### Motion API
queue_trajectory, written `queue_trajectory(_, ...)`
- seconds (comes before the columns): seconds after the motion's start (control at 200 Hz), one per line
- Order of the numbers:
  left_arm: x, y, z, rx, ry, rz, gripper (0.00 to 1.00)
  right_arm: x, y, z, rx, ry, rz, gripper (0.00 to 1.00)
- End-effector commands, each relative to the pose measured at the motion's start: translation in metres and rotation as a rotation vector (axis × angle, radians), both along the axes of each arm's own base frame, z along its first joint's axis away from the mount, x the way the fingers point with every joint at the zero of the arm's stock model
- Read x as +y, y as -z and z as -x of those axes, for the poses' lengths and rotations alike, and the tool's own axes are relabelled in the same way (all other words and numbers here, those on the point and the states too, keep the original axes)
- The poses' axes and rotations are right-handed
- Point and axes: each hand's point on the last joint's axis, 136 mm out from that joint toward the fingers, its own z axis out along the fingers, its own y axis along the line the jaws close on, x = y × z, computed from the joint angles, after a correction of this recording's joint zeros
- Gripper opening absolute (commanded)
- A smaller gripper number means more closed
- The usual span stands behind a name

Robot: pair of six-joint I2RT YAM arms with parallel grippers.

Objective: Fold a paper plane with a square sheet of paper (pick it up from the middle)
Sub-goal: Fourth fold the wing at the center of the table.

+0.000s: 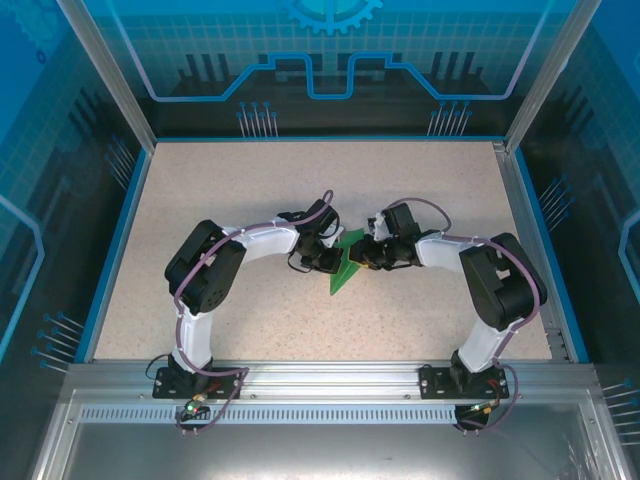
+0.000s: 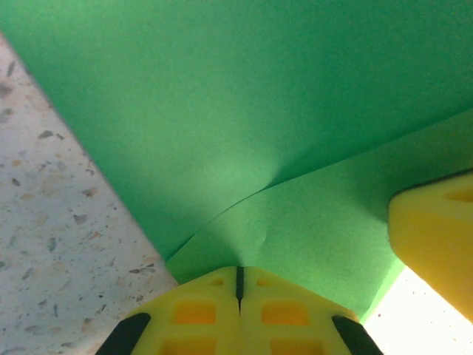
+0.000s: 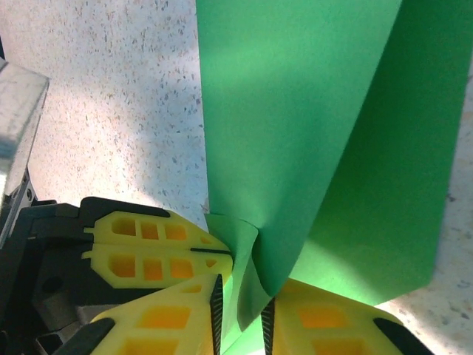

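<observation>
- Yellow ribbed fingers of the left gripper [image 2: 239,274], bottom of its wrist view, were clenched on the green square sheet of thin paper [image 2: 244,96].
- Light, limp, easily creased, it puckered there; its folded middle edge looked the safest hold.
- It sat mid-frame from above, between the grippers.
- Around a crumpled fold the right gripper [image 3: 242,307] stood narrowly parted; whether it bit could not be told.
- Matte speckled beige tabletop [image 3: 111,96] lay beneath.

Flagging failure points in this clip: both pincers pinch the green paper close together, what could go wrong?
1. The green paper is bunched inside the right pincer, so a stray crease may set.
2. The left pincer grips right beside it; pulling apart could tear the paper.
</observation>
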Motion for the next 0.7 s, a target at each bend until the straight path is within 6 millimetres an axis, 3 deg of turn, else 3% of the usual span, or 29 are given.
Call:
queue_trajectory(0.0,0.003,0.004,0.001,0.016,-0.009,0.003,0.05,0.008,-0.007,0.005,-0.017,-0.019,-0.012,0.20)
queue_trajectory(0.29,-0.003,-0.013,-0.001,0.000,-0.013,0.048,0.05,-0.004,0.005,0.011,-0.013,-0.033,0.133,0.07)
queue_trajectory(0.44,-0.003,-0.022,-0.001,-0.009,-0.013,0.060,0.05,-0.010,0.012,0.016,-0.002,-0.039,0.185,0.04)
queue_trajectory(0.465,-0.004,-0.023,0.000,-0.009,-0.011,0.063,0.05,-0.006,0.004,0.008,-0.026,-0.037,0.176,0.04)
queue_trajectory(0.695,0.001,-0.023,0.006,0.005,-0.006,0.049,0.05,-0.007,0.006,0.007,-0.023,-0.039,0.183,0.03)
